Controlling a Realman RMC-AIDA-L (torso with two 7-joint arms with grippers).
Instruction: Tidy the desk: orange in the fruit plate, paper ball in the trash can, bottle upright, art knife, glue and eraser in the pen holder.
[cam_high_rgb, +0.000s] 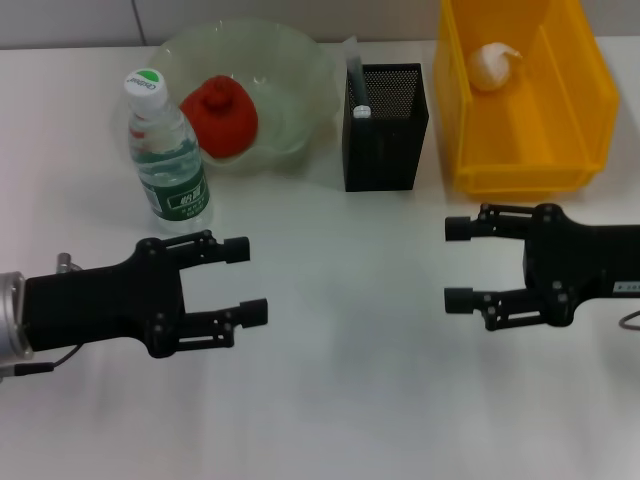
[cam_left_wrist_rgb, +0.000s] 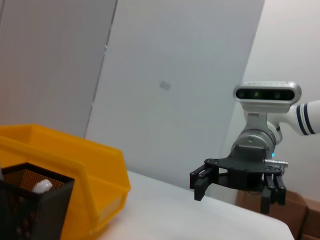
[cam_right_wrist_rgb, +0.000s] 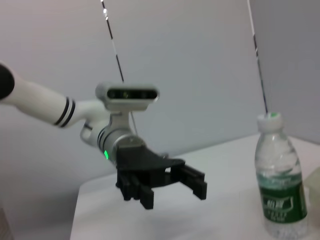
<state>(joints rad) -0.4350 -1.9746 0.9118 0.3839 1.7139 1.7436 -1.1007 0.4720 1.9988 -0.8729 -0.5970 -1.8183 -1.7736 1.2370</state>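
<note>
While both arms hang low over the near half of the table (cam_high_rgb: 330, 400), the left gripper (cam_high_rgb: 240, 282) sits toward the left edge with its fingers spread apart and nothing between them, and the right gripper (cam_high_rgb: 462, 265) faces it from the right edge, likewise spread and holding nothing; the bottle (cam_high_rgb: 165, 152) stands upright just beyond the left gripper, close to its upper finger but apart from it; behind the bottle, near the far edge, the orange (cam_high_rgb: 220, 116) lies inside the fruit plate (cam_high_rgb: 290, 60); the pen holder (cam_high_rgb: 385, 125) stands at the middle of the far edge, between plate and trash can (cam_high_rgb: 520, 165), with a white-tipped object poking from its left inner side; the paper ball (cam_high_rgb: 493, 66) rests in the trash can at the far right corner, well beyond the right gripper; bare tabletop lies between the two grippers and runs to the near edge.
</note>
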